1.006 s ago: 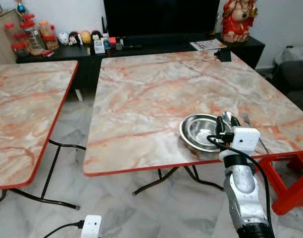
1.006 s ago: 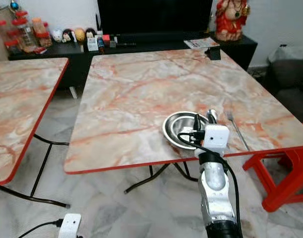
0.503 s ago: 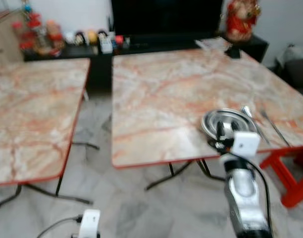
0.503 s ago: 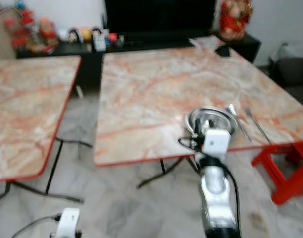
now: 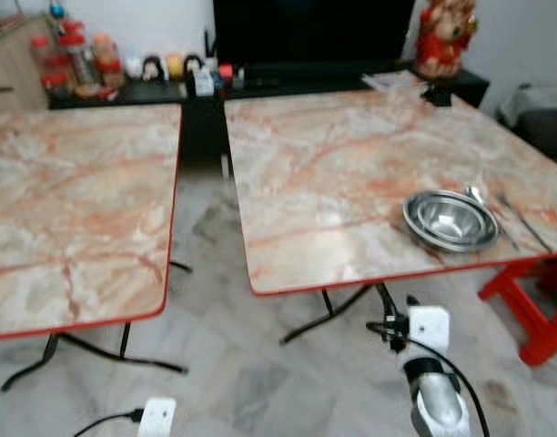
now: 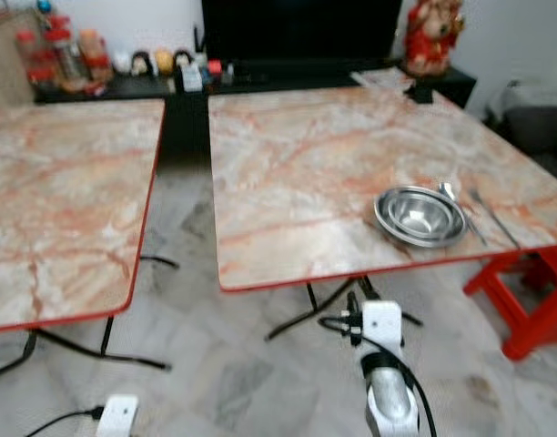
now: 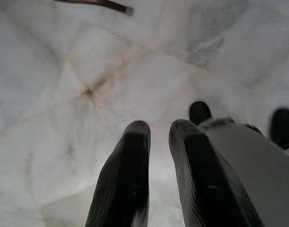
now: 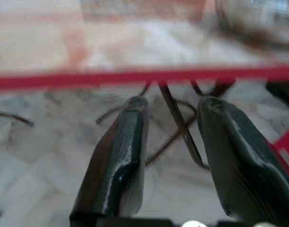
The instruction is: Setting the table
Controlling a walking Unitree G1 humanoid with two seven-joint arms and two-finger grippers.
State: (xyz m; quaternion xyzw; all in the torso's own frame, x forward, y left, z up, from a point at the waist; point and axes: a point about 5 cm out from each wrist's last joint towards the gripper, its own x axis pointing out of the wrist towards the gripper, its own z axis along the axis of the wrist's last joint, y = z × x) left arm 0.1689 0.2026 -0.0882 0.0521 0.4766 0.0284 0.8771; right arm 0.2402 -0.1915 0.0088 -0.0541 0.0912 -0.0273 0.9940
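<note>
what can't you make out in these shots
- Cutlery beside the steel bowl: eye views, blurred and small; types unclear.
- Shelf items: eye views, too small to identify.
- Right hand: wrist view, hand base cut off by the edge.
- Bowl in right wrist view: blurred, cropped by the top edge.

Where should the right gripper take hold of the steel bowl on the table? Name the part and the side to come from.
Grip the steel bowl by its near rim, one finger inside and one outside the wall. It sits upright and open close to the table edge facing the robot, so that rim is probably easiest to reach. The spoon and fork lie along its right, so avoid that side. The right gripper is open, below the table's edge.
</note>
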